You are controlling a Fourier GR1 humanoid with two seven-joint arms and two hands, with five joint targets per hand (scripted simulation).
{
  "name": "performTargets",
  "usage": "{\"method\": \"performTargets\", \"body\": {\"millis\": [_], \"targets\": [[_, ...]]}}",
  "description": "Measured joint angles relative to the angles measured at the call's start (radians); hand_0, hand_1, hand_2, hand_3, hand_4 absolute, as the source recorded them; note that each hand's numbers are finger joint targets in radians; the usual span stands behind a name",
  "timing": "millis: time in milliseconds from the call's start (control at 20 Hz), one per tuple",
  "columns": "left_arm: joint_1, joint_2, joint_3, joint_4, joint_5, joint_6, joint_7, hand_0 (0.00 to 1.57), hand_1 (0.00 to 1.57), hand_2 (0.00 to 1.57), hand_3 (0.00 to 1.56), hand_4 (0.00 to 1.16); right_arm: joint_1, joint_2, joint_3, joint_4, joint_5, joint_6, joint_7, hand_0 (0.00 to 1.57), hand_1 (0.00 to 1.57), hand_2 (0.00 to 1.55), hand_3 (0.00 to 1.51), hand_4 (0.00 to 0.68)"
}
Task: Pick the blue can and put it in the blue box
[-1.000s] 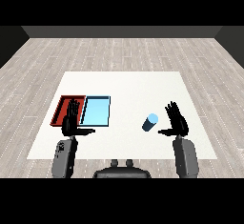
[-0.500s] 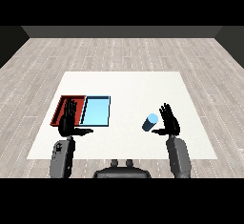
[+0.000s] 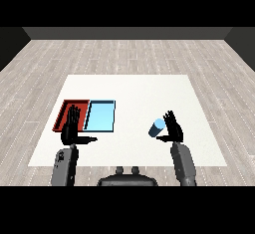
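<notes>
The blue can point(image 3: 157, 127) stands on the white table, right of centre. My right hand point(image 3: 173, 129) is open just to the can's right, fingers straight up, thumb reaching toward the can's base. The light blue tray point(image 3: 100, 115) lies left of centre with the red tray point(image 3: 65, 111) against its left side. My left hand point(image 3: 71, 128) is open, fingers straight, held over the near end of the red tray with its thumb pointing right below the blue tray.
The white table point(image 3: 134, 93) stretches far behind the trays and the can. Grey wooden floor point(image 3: 129, 54) surrounds it. Both grey forearms come up from the near table edge.
My right hand has moved left and closed in beside the blue can. The left hand and the can have stayed where they were.
</notes>
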Motion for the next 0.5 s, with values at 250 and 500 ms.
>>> {"method": "performTargets", "body": {"millis": [250,500], "targets": [[-0.015,0.002,0.005,-0.002,0.012,0.0,0.023,0.0,0.0,0.0,0.0,0.0,-0.037,0.013,0.016,0.006,-0.007,-0.034,0.032,0.0,0.0,0.0,0.0,0.0],[-0.033,-0.006,0.001,0.026,0.003,0.008,0.009,0.0,0.0,0.0,0.0,0.0,-0.082,0.025,0.029,0.07,0.002,-0.057,0.011,0.0,0.0,0.0,0.0,0.0]]}}
